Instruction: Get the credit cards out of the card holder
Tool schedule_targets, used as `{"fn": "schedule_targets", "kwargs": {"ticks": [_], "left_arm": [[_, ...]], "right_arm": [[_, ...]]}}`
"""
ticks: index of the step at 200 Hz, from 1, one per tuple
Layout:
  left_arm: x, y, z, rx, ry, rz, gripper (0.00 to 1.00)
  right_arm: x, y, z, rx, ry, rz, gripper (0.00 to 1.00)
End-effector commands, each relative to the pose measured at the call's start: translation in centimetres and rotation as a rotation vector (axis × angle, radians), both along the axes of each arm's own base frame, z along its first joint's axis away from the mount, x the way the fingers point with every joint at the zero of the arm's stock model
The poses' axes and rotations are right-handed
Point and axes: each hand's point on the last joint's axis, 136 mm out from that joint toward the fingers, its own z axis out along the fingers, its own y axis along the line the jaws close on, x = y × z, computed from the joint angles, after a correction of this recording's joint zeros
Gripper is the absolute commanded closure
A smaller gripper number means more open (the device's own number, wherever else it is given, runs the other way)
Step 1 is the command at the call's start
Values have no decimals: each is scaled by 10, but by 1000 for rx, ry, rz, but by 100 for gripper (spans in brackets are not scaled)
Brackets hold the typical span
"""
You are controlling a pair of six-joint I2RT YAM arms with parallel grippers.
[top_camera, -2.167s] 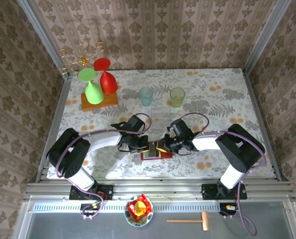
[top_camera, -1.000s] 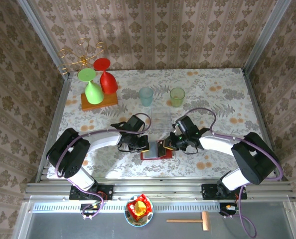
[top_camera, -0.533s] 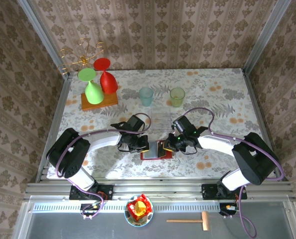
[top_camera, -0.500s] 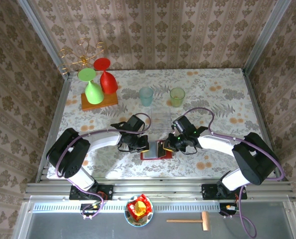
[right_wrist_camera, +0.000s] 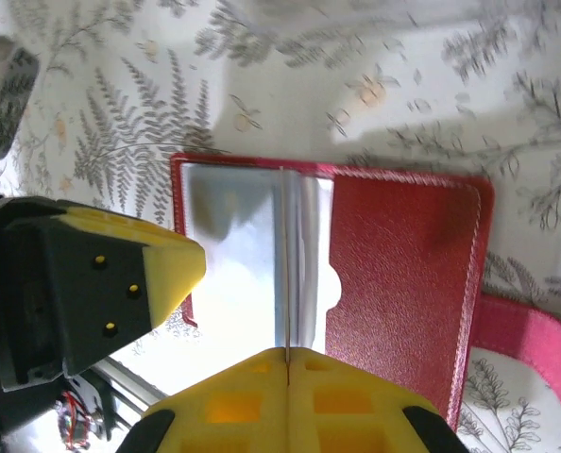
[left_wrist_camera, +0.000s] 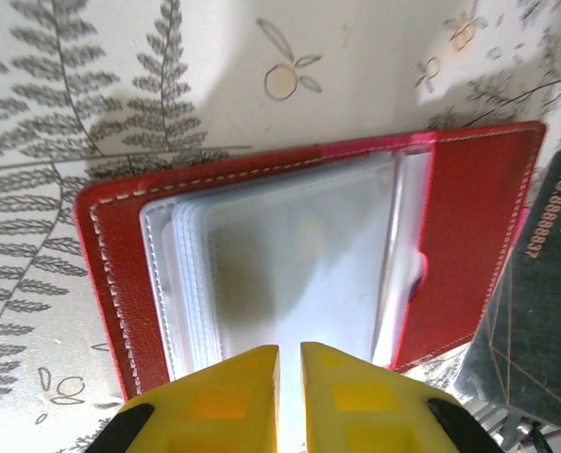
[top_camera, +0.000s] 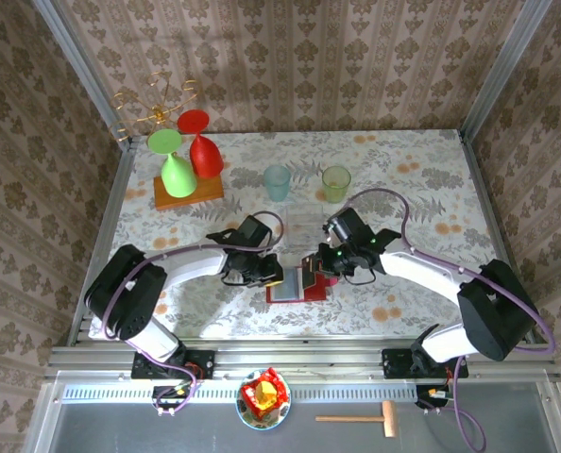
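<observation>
The red card holder lies open on the table between my two grippers, its clear pockets facing up and the red cover spread to one side. My right gripper is shut on a dark credit card, which stands on edge over the holder and appears in the right wrist view as a thin line. My left gripper hovers low over the pockets, with a narrow empty gap between its yellow fingers. Any other credit cards are hidden.
A clear square box sits just behind the holder. Farther back stand a blue cup, a green cup, and upturned green and red glasses on a wooden board. Both arms crowd the near middle.
The right gripper has pulled back and up a little with the dark card, and its elbow has swung right. The left jaws have parted slightly. The holder has stayed put.
</observation>
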Motion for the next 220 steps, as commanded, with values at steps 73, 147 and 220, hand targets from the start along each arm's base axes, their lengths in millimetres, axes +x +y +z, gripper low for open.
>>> {"fn": "schedule_targets", "kwargs": {"ticks": [73,147,220], "left_arm": [[42,17,46,-88,-101,81,78],[59,43,55,-96,-123,149,77],[68,56,62,-111,-141,192,76]], "right_arm": [[5,-18,31,-377,-422,908,100],[45,-13,33,-527,-433,1273,100],[92,0,34,-542,-424,1371,100]]}}
